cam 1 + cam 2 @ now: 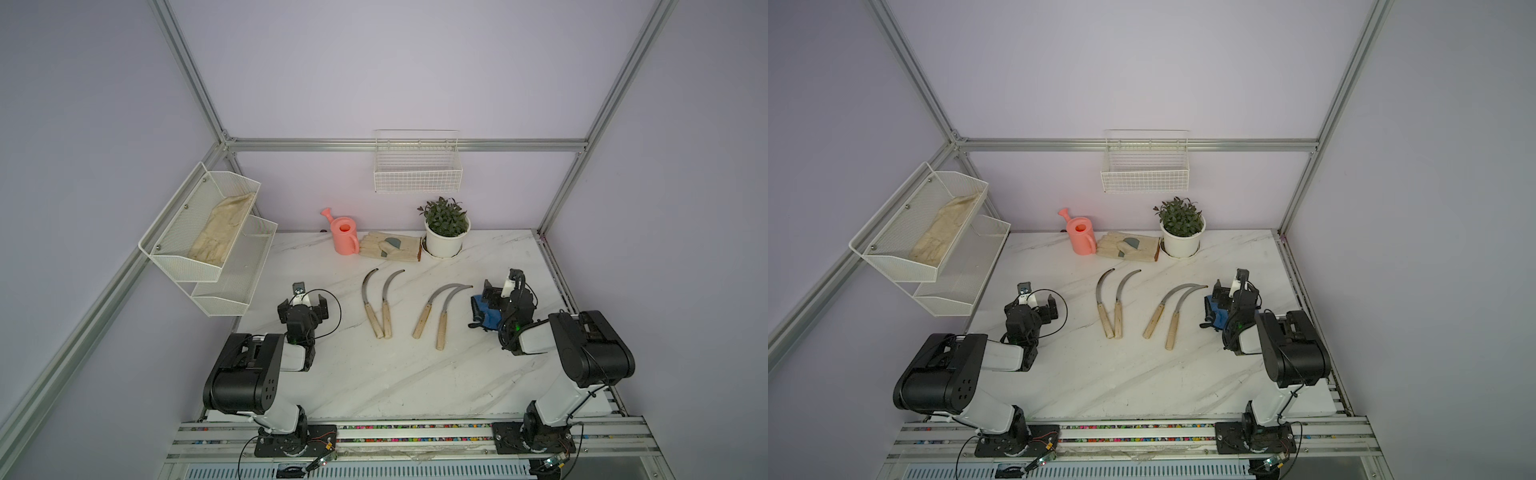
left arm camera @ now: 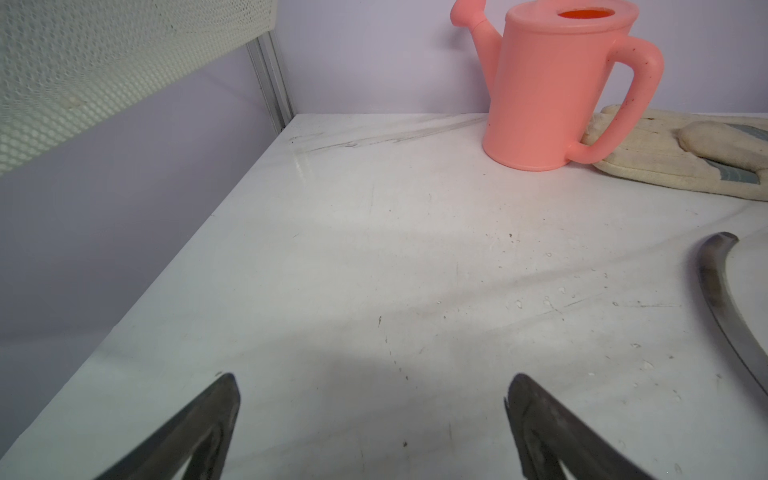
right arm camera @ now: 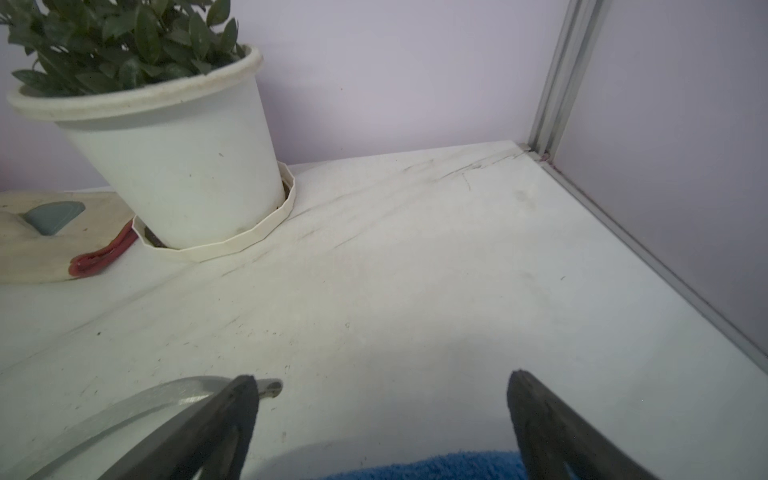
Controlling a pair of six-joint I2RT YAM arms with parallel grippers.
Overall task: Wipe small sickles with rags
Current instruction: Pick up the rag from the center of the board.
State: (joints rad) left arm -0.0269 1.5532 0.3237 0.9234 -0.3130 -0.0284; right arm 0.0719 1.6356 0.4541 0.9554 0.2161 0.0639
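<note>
Several small sickles lie mid-table in both top views, as two pairs: a left pair (image 1: 372,320) (image 1: 1105,321) and a right pair (image 1: 422,321) (image 1: 1153,321), handles toward me. The blue rag (image 1: 484,309) (image 1: 1214,311) lies right of them, partly hidden under my right arm. My right gripper (image 1: 500,291) (image 3: 382,384) hangs open over the rag (image 3: 436,467), with a sickle blade tip (image 3: 145,409) beside one finger. My left gripper (image 1: 302,305) (image 2: 374,386) is open over bare table, left of the sickles, and one blade (image 2: 715,299) shows at the edge of its view.
Along the back wall stand a pink watering can (image 1: 345,236), beige work gloves (image 1: 390,247) and a potted plant (image 1: 446,232). A wire basket (image 1: 417,174) hangs on that wall. White mesh shelves (image 1: 208,241) jut from the left wall.
</note>
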